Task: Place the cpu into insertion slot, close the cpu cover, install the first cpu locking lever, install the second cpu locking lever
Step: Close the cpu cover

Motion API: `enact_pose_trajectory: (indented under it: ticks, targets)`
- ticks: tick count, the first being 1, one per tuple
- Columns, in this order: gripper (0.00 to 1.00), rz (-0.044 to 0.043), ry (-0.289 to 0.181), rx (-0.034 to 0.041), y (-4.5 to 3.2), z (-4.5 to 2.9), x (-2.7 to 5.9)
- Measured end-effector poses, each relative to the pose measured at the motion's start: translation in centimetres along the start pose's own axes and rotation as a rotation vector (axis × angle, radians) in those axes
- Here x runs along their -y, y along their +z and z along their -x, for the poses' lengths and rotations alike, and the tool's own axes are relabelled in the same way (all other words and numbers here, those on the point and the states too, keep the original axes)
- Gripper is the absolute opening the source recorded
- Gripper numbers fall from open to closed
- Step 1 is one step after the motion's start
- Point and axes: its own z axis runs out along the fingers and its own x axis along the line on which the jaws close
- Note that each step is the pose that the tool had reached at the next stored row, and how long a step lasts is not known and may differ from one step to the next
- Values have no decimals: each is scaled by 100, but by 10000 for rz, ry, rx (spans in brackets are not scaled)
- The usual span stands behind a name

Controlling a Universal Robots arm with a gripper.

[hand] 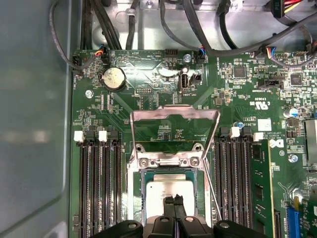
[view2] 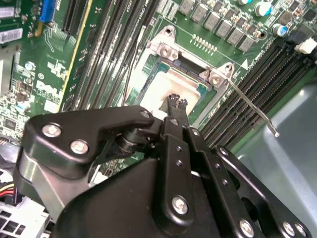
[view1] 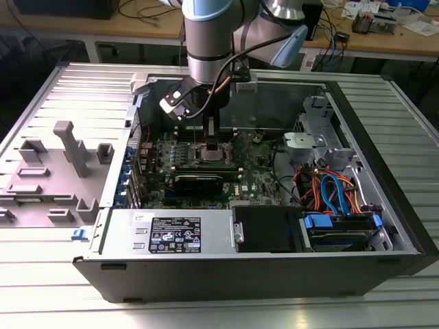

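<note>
Finding: the cpu (hand: pixel 166 187) is lying flat in the insertion slot (hand: pixel 198 191), silver top facing up, near the middle of the motherboard (hand: pixel 148 94) inside the open computer case (view1: pixel 384 226). Judged from this, the placing step is looking complete.

Gripper: the gripper (hand: pixel 174 199) is hanging directly over the slot with its two slim fingertips (view2: pixel 177 101) pressed together and nothing between them. They are sitting over about the middle of the cpu's top. Whether they are touching the metal top cannot be told.

Cover: the cpu cover (hand: pixel 173 112) is standing open, not yet closed. It is swung back off the slot toward the board edge carrying the coin cell (hand: pixel 113 78) and the cable plugs. Its hinge is running along that side of the slot, so the frame is lying off to that side of the gripper, with about half the chip between them.

Lever: one locking lever (view2: pixel 250 109), a thin bare rod, is standing released. It is running alongside the slot between the slot and the neighbouring bank of memory slots (hand: pixel 233 183), its long axis parallel to them. It is lying just beside the fingertips, nearer to them than the cover's free edge is. A second lever cannot be made out with confidence.
</note>
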Motion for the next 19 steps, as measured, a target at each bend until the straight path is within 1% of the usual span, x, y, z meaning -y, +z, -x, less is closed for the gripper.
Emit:
enact_pose_trajectory:
  ticks: [5,10,14,19]
  targets:
    - [11,-1,-5,1,0,0,-5]
    - [11,-1,-7,2,4,0,-64]
    - [11,-2,-6,1,-44,3,-70]
    - [11,-1,-6,-1,-47,3,-71]
